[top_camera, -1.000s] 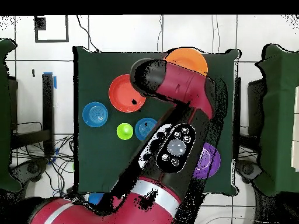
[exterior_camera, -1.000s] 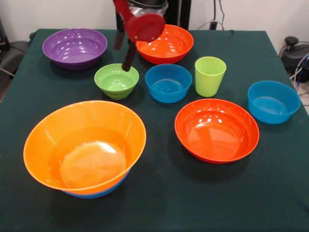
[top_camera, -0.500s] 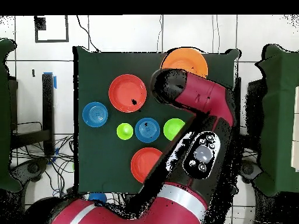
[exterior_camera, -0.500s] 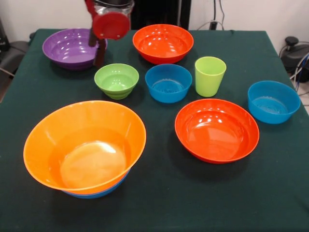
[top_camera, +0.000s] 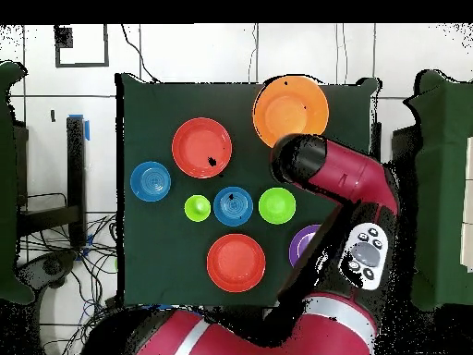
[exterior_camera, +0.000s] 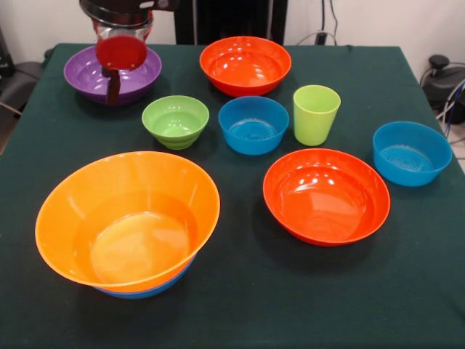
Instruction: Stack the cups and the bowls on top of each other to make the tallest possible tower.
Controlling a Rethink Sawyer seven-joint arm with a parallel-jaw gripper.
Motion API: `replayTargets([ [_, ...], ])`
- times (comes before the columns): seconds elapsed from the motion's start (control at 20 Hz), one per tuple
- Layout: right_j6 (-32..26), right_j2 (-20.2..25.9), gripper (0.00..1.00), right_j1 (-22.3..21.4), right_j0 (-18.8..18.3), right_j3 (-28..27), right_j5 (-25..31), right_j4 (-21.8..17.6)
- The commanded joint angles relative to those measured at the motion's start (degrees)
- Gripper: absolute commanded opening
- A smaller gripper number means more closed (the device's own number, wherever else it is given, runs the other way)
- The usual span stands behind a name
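Looking at the front view, we find the gripper (exterior_camera: 114,87) at the upper left of the frame, hanging in front of the purple bowl (exterior_camera: 87,71). Only one dark finger shows below the red round wrist, so we cannot tell whether the jaws stand wide or narrow, and nothing is visibly held.

At the lower left sits the tower (exterior_camera: 128,218): a big orange bowl nested in a blue bowl (exterior_camera: 145,292), of which only a strip of rim shows beneath. Whether more bowls lie between them we cannot tell.

In a row across the middle of the frame stand the small lime-green bowl (exterior_camera: 175,121), a blue bowl (exterior_camera: 253,124) and the lime-green cup (exterior_camera: 316,114), upright, each near its neighbour but apart. Above that row, at top centre, is a red-orange bowl (exterior_camera: 245,65). A second red-orange bowl (exterior_camera: 326,195) lies at lower right, and another blue bowl (exterior_camera: 411,152) sits at the right edge. All rest open side up on the green tablecloth (exterior_camera: 290,291).

In the overhead view, the arm (top_camera: 342,176) crosses the right side of the frame and covers most of the purple bowl (top_camera: 303,245). We note the orange bowl (top_camera: 290,109) at top, the cup (top_camera: 197,208) left of centre, and the gripper itself hidden under the arm.
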Motion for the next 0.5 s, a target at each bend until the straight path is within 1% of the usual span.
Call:
replayTargets([
  [0.05,-14.12,12.10,1.00,2.56,-3.00,8.01,-6.29,-7.17],
  [0.3,-11.84,13.74,1.00,3.38,-5.22,9.08,-9.86,-10.00],
  [0.5,-10.89,14.55,1.00,4.21,-6.41,8.77,-10.02,-12.05],
])
